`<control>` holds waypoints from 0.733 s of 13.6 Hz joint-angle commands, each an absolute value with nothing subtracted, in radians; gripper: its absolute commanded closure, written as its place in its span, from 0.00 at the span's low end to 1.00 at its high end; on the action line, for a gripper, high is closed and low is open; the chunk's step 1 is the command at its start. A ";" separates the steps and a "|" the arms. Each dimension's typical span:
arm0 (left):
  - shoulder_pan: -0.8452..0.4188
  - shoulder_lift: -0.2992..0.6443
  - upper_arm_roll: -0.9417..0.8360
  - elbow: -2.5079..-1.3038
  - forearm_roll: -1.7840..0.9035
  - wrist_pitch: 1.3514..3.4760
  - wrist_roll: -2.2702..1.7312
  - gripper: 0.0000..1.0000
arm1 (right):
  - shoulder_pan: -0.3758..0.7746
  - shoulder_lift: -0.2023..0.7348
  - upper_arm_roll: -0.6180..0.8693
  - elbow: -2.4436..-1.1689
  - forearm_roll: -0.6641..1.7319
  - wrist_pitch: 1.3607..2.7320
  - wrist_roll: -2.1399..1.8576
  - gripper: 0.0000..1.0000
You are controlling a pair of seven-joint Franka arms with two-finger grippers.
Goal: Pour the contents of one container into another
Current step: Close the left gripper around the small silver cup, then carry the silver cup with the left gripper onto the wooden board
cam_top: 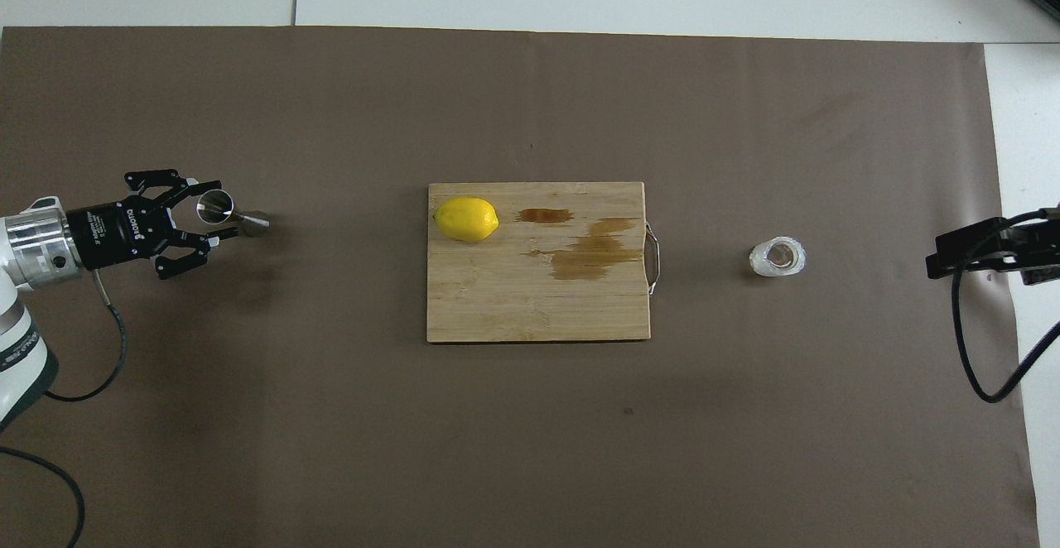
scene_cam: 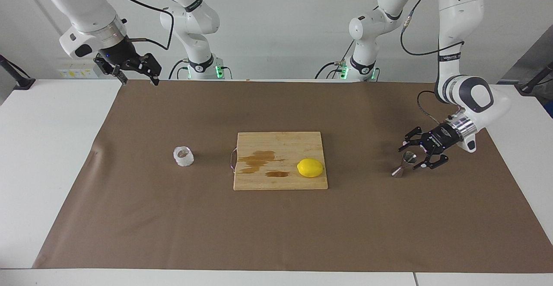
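Note:
The steel jigger stands upright on the brown mat toward the left arm's end of the table; it also shows in the overhead view. My left gripper is low at the jigger, open, with a jaw on either side of its upper cone. The textured glass cup stands alone on the mat toward the right arm's end, also in the overhead view. My right gripper waits open and empty, raised near the mat's edge at the right arm's end; part of it shows in the overhead view.
A wooden cutting board lies mid-table between cup and jigger, with dark wet stains and a lemon on it. A brown mat covers most of the white table.

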State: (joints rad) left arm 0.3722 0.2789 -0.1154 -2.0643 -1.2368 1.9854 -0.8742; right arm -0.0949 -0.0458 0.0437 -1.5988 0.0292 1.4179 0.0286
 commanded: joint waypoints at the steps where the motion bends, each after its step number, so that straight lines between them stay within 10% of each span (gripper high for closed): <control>1: 0.360 0.265 -0.109 -2.086 -1.259 2.003 -0.853 0.78 | -0.092 -0.072 0.048 -1.624 0.018 1.399 0.041 0.00; 2: 0.362 0.265 -0.107 -2.085 -1.259 2.002 -0.853 1.00 | -0.092 -0.072 0.048 -1.624 0.018 1.399 0.041 0.00; 10: 0.359 0.261 -0.107 -2.042 -1.250 1.973 -0.922 1.00 | -0.091 -0.072 0.055 -1.623 0.018 1.385 0.041 0.00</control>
